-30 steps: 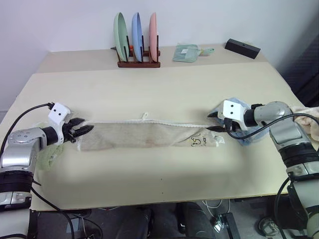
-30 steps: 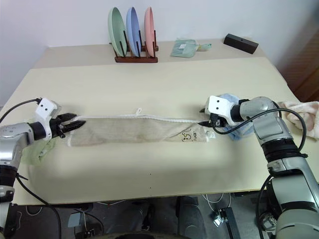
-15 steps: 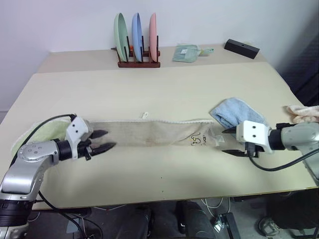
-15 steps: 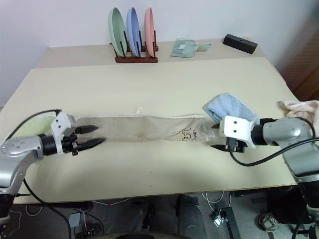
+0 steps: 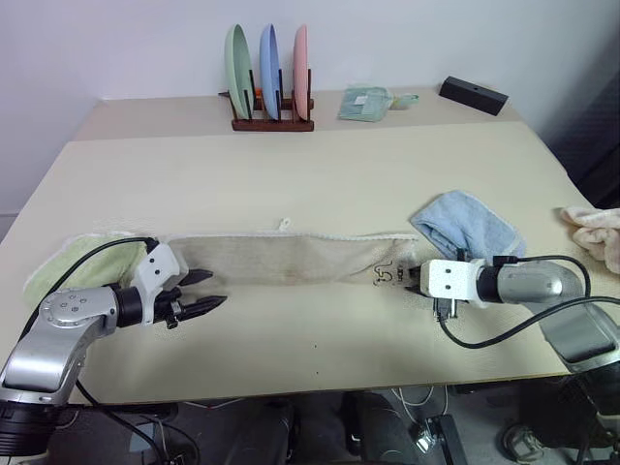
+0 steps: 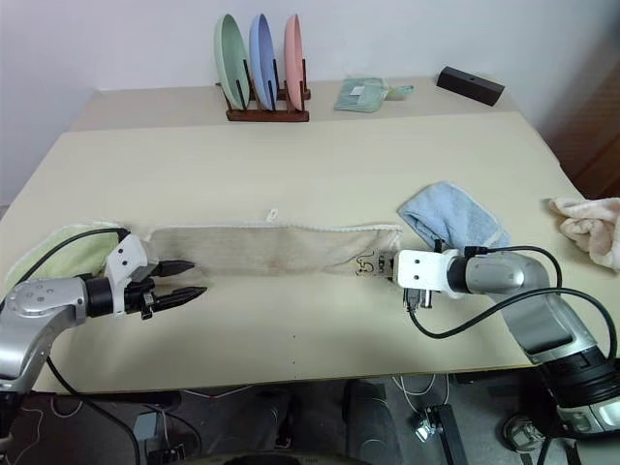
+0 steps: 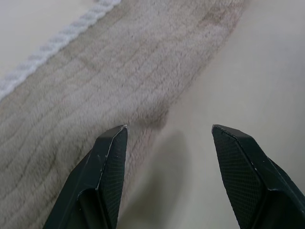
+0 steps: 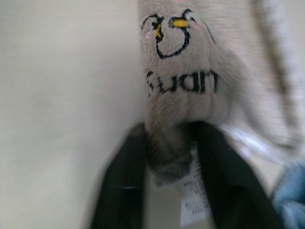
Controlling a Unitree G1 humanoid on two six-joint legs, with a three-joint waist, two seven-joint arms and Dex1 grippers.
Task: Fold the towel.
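The towel lies flat as a long beige strip across the table, white edging and a small loop along its far side, a dark logo at its right end. My left gripper is open at the towel's near left corner; in the left wrist view one finger is over the terry and the other is over bare table. My right gripper is shut on the towel's right end, pinching the cloth and its label just below the logo.
A light green towel lies under my left arm and a light blue towel lies just behind my right gripper. A plate rack, a green packet and a black box stand at the back. A pale cloth hangs at the right edge.
My right gripper moved in to the towel's right end and shut on it. Both arms drew back toward the near edge over the second; the left gripper stayed open.
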